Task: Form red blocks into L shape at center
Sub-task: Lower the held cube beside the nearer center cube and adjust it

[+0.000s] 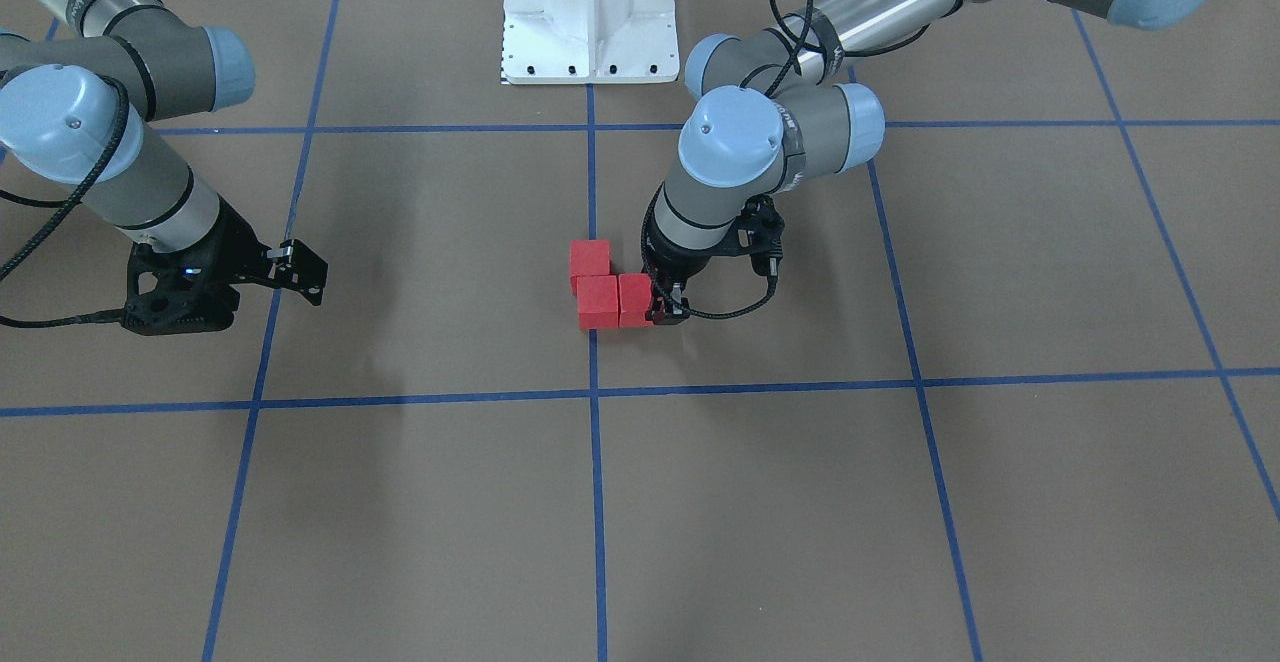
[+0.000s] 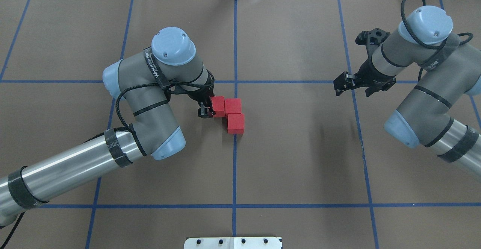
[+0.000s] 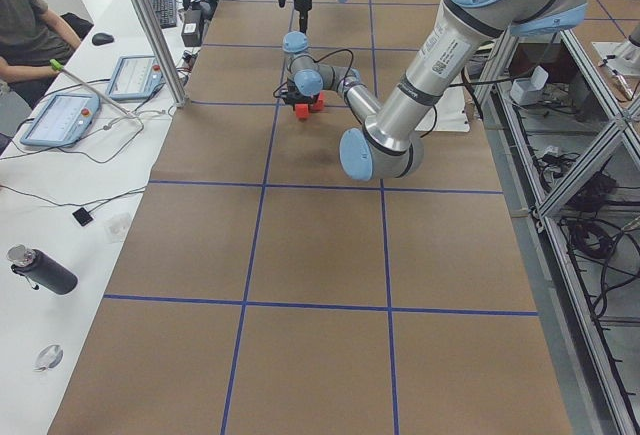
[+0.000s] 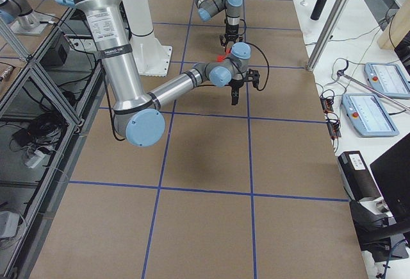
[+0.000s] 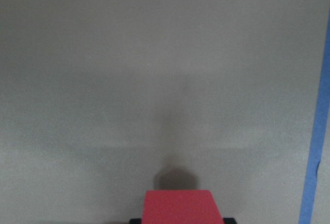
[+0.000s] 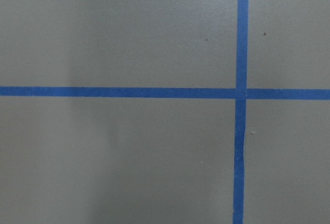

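Blocks: 3 red blocks (image 2: 233, 108) lie flat on the center (image 2: 259, 108), joined into an L with 2 arms of 2 blocks each.
Landmark: middle tape line (image 2: 235, 158), the blue strip that runs from the robot's side of the table to the far side.
Corner block: the corner block (image 1: 598, 302) sits on the middle tape line.
Foot block: the foot block (image 2: 236, 123) also sits on the middle tape line, touching the corner block's robot-facing side.
End block: the end block (image 2: 218, 106) lies just off the middle tape line on the robot's left, touching the corner block.
Axes: 1 arm of the L runs along the middle tape line and points toward the robot. The other runs square across it and points to the robot's left. Neither arm is longer, and the block faces lie roughly square to the line.
Left gripper: the left gripper (image 2: 206, 110) is left of the middle tape line at the end block's outer side, clamped on that block. In the left wrist view the block fills the bottom middle, with a black sliver tight against each side.
Right gripper: the right gripper (image 2: 341, 85) is well to the robot's right of the middle tape line, above the table and apart from every block. Whether its fingers are together or apart cannot be told.
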Controlling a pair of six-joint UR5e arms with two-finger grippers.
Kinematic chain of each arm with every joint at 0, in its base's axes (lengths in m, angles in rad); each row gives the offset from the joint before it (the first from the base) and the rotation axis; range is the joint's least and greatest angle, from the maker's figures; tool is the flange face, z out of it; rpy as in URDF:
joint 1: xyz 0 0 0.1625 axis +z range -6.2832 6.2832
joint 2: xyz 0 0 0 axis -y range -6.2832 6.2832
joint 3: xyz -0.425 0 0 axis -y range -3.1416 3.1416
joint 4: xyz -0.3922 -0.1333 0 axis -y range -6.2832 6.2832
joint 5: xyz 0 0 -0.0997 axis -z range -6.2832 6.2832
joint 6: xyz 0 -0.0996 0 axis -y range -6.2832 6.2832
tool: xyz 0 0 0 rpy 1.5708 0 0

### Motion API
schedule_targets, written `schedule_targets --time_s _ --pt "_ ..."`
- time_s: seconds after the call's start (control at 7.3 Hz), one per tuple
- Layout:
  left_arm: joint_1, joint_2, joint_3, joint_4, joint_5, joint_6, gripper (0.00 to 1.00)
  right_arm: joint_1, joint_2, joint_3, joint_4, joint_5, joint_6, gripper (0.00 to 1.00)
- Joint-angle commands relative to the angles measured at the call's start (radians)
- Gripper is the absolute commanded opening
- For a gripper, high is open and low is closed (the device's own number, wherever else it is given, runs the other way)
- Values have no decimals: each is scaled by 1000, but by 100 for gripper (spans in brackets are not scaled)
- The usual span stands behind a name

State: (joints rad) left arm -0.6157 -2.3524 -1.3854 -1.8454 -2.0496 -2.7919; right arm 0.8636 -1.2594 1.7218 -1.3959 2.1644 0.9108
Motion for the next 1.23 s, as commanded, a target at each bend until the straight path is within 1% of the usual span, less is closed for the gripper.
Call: schedule_targets --time_s 0.0,0.68,0.82,0.96,1.1 --pt "2 1 -1 0 0 -1 0 0 0 -2 0 0 -1 100" --pt "4 -2 -1 0 0 0 0 0 -2 -4 0 0 -1 100" --pt "4 -4 -1 0 0 0 7 0 -3 -4 0 0 -3 100" --pt "8 -5 0 0 0 -5 99 0 -3 -5 0 0 -3 100" --pt "10 -5 0 0 0 -5 100 0 -2 -7 0 0 -3 100"
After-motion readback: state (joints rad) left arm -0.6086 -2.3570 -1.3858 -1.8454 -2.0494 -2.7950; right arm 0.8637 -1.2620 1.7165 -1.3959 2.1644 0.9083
